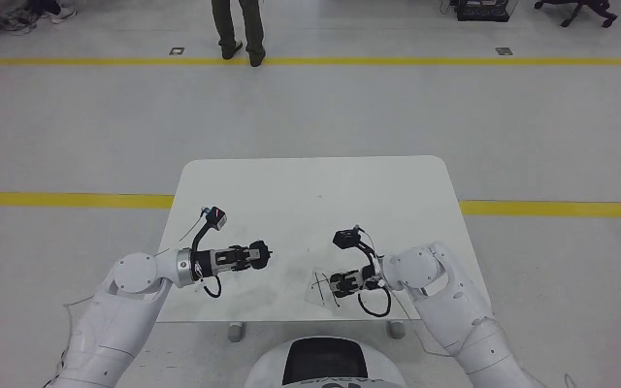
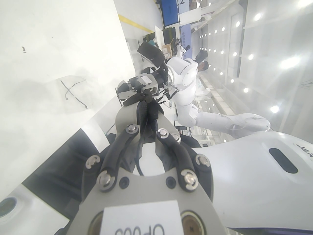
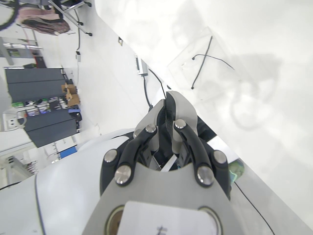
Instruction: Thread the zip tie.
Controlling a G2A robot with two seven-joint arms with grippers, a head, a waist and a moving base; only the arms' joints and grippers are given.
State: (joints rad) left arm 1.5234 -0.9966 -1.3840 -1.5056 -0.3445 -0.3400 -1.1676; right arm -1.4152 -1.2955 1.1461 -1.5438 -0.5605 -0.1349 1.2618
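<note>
I see two thin black zip ties lying crossed over each other, loose and unthreaded, each with a small head at one end. They rest on a clear plastic sheet at the robot-side edge of the white counter. My right tool hangs just beside the sheet, fingers pressed together with another tie between them. My left tool is apart from the sheet, fingers likewise drawn together.

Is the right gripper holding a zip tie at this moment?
Yes; the right gripper is shut on a zip tie, and two others lie crossed on the clear sheet.
</note>
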